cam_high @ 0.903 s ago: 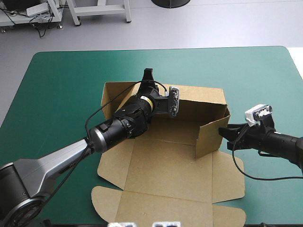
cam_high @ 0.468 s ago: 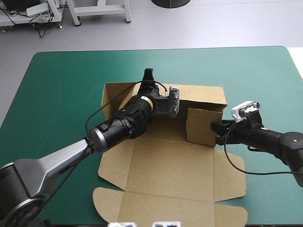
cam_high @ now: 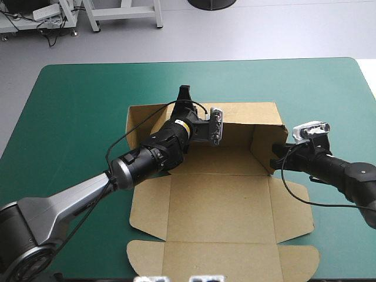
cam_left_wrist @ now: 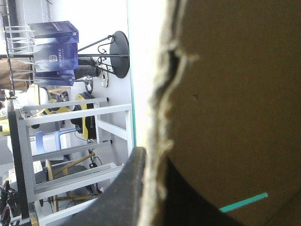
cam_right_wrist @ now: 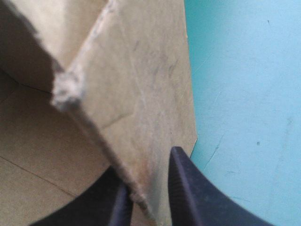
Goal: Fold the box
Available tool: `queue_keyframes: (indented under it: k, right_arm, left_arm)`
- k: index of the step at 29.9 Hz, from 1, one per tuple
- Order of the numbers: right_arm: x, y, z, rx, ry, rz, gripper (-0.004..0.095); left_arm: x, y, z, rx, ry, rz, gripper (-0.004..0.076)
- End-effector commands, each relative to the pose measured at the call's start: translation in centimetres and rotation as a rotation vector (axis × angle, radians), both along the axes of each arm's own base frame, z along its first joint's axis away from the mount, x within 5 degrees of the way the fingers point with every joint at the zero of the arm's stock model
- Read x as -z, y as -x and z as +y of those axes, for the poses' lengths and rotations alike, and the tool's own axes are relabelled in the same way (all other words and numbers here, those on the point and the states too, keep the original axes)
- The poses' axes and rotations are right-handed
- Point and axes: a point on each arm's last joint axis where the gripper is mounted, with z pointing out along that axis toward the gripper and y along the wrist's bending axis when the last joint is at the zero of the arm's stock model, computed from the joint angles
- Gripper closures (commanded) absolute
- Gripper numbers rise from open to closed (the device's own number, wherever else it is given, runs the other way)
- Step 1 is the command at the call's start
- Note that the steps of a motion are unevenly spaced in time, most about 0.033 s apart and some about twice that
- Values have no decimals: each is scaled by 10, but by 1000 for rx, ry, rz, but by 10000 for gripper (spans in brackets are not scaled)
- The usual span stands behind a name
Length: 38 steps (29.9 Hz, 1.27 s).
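The brown box (cam_high: 220, 211) lies in the middle of the teal-green table, base flat, its lid and flaps spread toward the near edge. Its back wall (cam_high: 247, 114) stands raised. My left gripper (cam_high: 184, 97) reaches over the base and is shut on the back wall's top edge near the left corner. In the left wrist view the board (cam_left_wrist: 235, 94) runs between the fingers of the left gripper (cam_left_wrist: 153, 188). My right gripper (cam_high: 275, 157) is closing on the raised right side wall (cam_high: 264, 141). In the right wrist view the wall's edge (cam_right_wrist: 141, 84) sits in the right gripper (cam_right_wrist: 143, 202).
Bare teal-green cover (cam_high: 70, 117) stretches left of the box and also right of it (cam_right_wrist: 244, 94). The box's nearest flaps (cam_high: 223, 261) reach close to the table's front edge. The left arm (cam_high: 141, 161) lies across the box's left part.
The right gripper swung the right side wall inward, then back out to stand along the box's right side. The base sheet slid a little right and nearer. The left gripper stayed put.
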Motion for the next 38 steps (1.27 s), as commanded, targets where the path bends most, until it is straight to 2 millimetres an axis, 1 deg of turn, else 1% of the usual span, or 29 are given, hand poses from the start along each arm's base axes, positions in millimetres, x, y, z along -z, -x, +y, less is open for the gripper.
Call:
queue_keyframes:
  k: [1,2,6,8,10,13,16,17,18,21,24,28,31,34,36,38]
  right_arm:
    - [-10,-5,-5,55,15,-56,922]
    - [-10,-5,-5,55,15,-56,907]
    - [-10,-4,-4,42,11,-55,908]
    - [-10,-4,-3,37,7,-53,908]
    - [-10,-4,-3,32,7,-52,908]
    - [-10,-3,-3,25,6,-51,908]
    - [-10,-3,-3,23,8,-50,908]
    - [-10,-3,-3,23,8,-50,908]
    - [-10,-3,-3,22,9,-50,908]
    - [-10,-3,-3,22,12,-50,908]
    - [-9,-4,-3,28,16,-50,908]
    - [-9,-4,-4,37,13,-49,908]
    - [-9,-4,-5,46,18,-51,908]
    - [-9,-4,-5,47,17,-50,908]
    - [-9,-4,-5,55,3,-43,908]
    - [-9,-4,-4,53,-15,-34,908]
  left_arm:
    - [-7,7,0,-10,76,35,733]
    - [-7,7,0,-13,73,36,733]
    - [-5,5,0,-21,56,34,727]
    - [-1,3,0,-26,22,23,690]
    - [0,0,0,-22,-16,-5,623]
    - [-1,-1,-1,-8,-40,-33,456]
    - [-1,-1,-3,-1,4,-31,289]
    - [-2,-1,-4,-13,37,-23,246]
    - [-2,-1,-4,-31,79,-10,221]
    - [-5,2,-2,-104,196,32,214]
    - [-11,11,-2,-135,220,42,224]
    - [-26,32,-3,-136,265,59,244]
    - [-37,52,-8,-99,312,88,251]
    - [-46,68,-11,-66,319,79,251]
    - [-51,74,-10,-61,313,66,251]
    - [-55,76,-6,-72,310,57,256]
